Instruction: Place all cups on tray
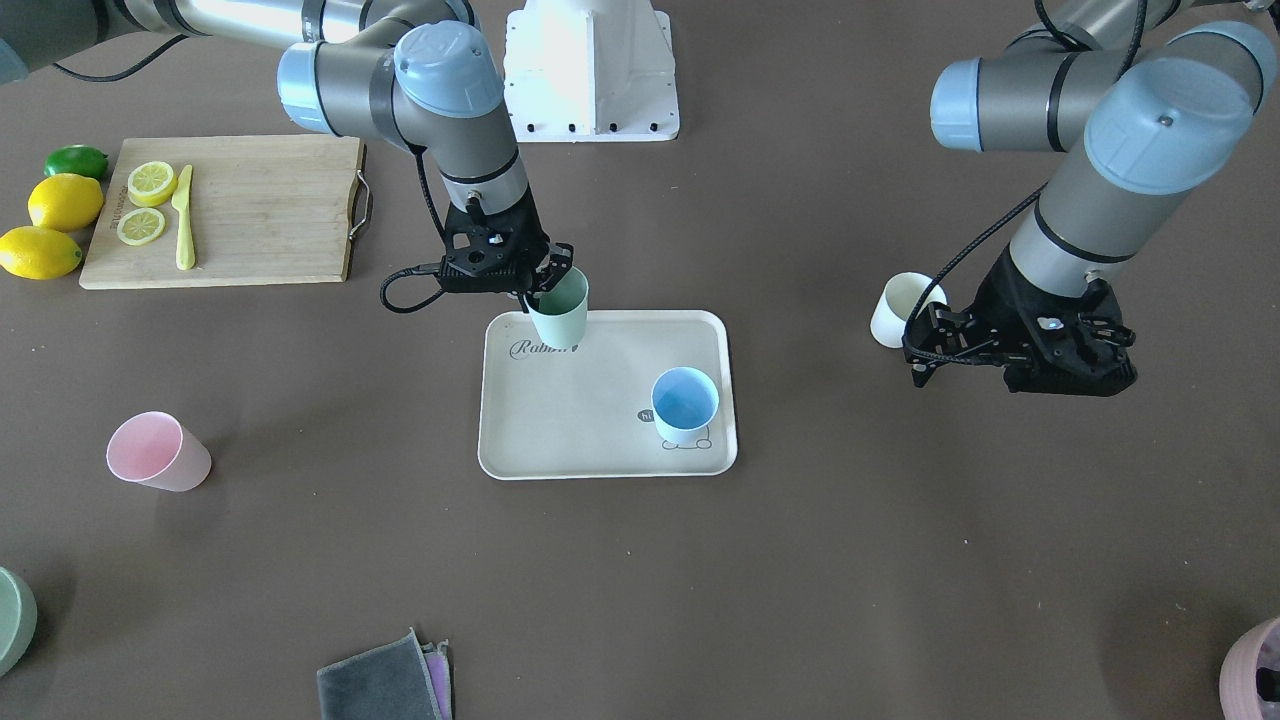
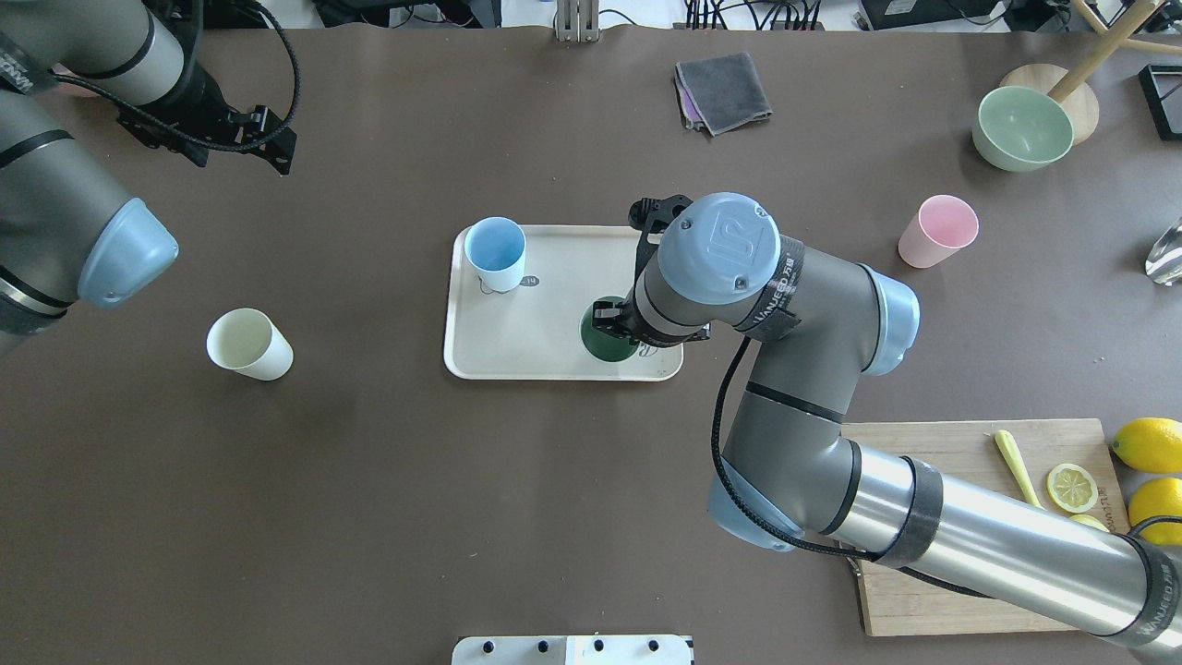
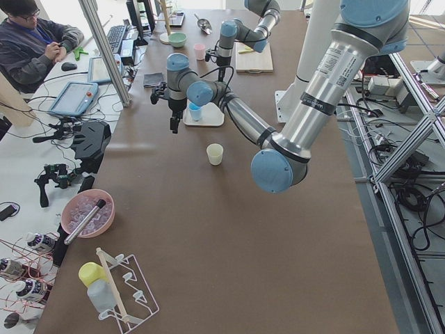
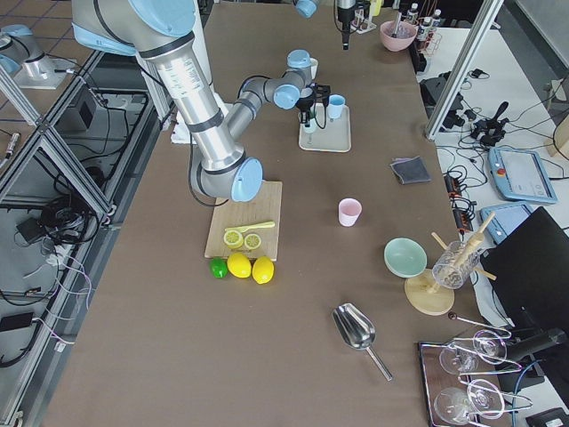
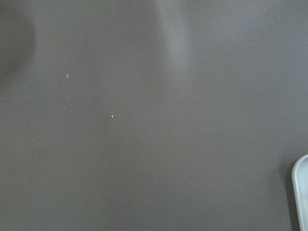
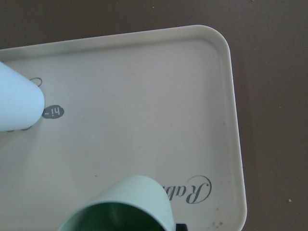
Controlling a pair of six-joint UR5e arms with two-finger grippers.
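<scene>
The beige tray (image 1: 600, 445) with "Rabbit" lettering lies mid-table; it also shows in the overhead view (image 2: 536, 337) and the right wrist view (image 6: 144, 91). A light blue cup (image 1: 685, 405) stands upright on it. My right gripper (image 1: 545, 285) is shut on a green cup (image 1: 560, 310), tilted over the tray's lettered corner; I cannot tell if the cup touches the tray. My left gripper (image 1: 1010, 365) looks open and empty, above the table beside a white cup (image 1: 900, 305). A pink cup (image 1: 158, 452) stands on the table, far from the tray on my right side.
A wooden cutting board (image 1: 260, 210) holds lemon slices and a yellow knife, with lemons and a lime (image 1: 60, 205) beside it. A folded grey cloth (image 2: 723, 90) and a green bowl (image 2: 1020, 127) lie at the far edge.
</scene>
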